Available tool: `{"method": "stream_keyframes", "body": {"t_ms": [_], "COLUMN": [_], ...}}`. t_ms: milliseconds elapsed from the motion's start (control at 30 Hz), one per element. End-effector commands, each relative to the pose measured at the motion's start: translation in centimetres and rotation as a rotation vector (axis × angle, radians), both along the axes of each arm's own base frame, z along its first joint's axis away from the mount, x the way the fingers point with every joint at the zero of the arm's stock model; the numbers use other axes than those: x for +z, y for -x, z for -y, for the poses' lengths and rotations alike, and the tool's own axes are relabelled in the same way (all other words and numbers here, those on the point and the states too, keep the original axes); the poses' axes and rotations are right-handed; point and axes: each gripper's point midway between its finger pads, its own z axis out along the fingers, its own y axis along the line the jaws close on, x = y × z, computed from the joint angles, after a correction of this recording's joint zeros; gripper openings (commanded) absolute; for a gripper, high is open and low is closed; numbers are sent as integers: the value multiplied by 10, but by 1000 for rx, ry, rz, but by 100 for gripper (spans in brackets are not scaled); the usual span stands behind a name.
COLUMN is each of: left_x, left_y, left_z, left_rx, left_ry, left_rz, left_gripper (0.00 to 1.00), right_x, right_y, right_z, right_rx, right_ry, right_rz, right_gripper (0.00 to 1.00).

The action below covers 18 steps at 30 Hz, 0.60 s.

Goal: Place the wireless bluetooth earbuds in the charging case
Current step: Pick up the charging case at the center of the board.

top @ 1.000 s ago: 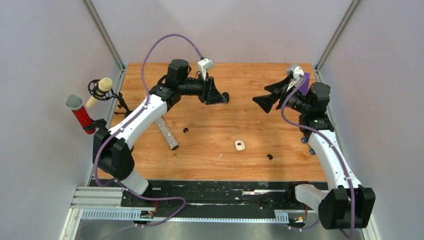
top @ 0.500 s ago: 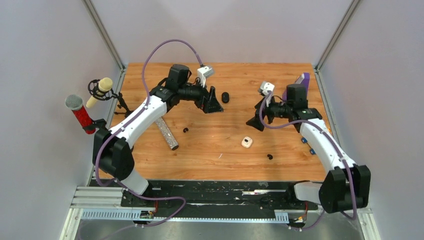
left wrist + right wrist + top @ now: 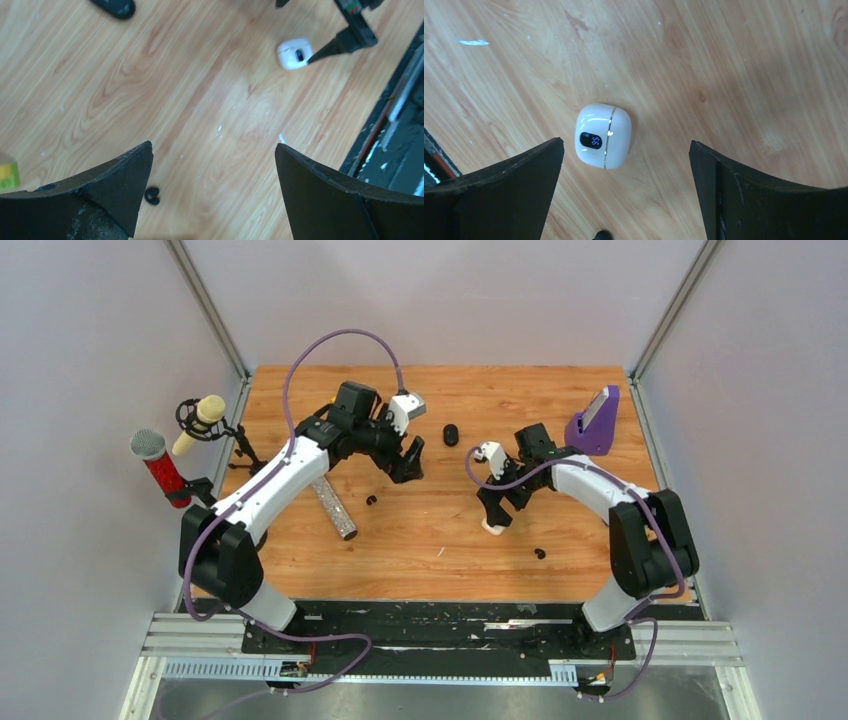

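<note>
Jaws: spread wide on both arms, empty. Right pair poised over white charging case (image 3: 603, 136), right of centre on bench (image 3: 330, 575); lid shut, display up. Long axis along lid seam, crosswise to jaw gap. Black earbud (image 3: 372, 501) loose left of centre, second black earbud (image 3: 540, 553) near-right of case. Step, likely: reaching for case. Next: lower, grip, get lid open.

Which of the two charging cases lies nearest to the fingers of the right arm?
The white case, showing a lit display, lies below and between the open right fingers, untouched. The black case lies farther back, away from them.
</note>
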Motion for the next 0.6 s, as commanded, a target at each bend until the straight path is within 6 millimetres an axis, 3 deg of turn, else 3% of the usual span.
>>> {"method": "stream_keyframes", "body": {"t_ms": [0,267,467,567], "left_x": [8,9,6,6], "left_y": [-4,1,0,0], "left_z": [-31,-42,-43,-43], "left_rx": [60,93,107,108], "left_ry": [-107,-112,-119,-115], "left_rz": [159,203,196,195], "left_gripper": [100,100,100,100], "right_x": [-8,-24,-41,-47], "right_y": [-6,18,32,32], "right_z": [7,-4,-2,3], "right_rx": [-59,15,35,22], "right_ry": [102,164,235,270], "right_rz": [-59,-61,-78,-74], "right_gripper": [100,98,76,56]}}
